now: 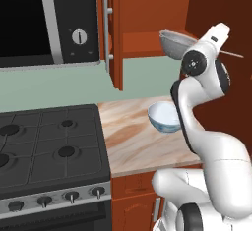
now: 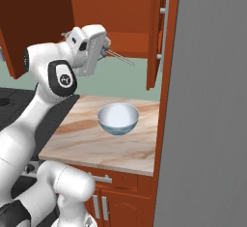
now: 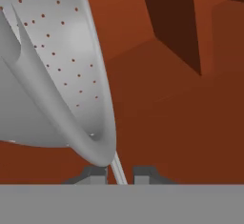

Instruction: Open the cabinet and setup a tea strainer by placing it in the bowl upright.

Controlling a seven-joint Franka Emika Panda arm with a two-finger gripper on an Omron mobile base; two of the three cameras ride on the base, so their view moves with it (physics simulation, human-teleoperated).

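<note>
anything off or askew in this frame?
Nothing spilled or damaged. The tea strainer is in the air at the open cabinet, tilted, its thin handle pinched in the gripper. The bowl stands upright on the counter, with nothing in it.

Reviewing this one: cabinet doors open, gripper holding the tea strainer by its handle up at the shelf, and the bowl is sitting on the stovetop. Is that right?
Not quite. The bowl sits on the marble counter beside the stove, not on the stovetop; the right base view shows it. The rest holds: the cabinet doors stand open, and the gripper is shut on the tea strainer handle up at the shelf.
</note>
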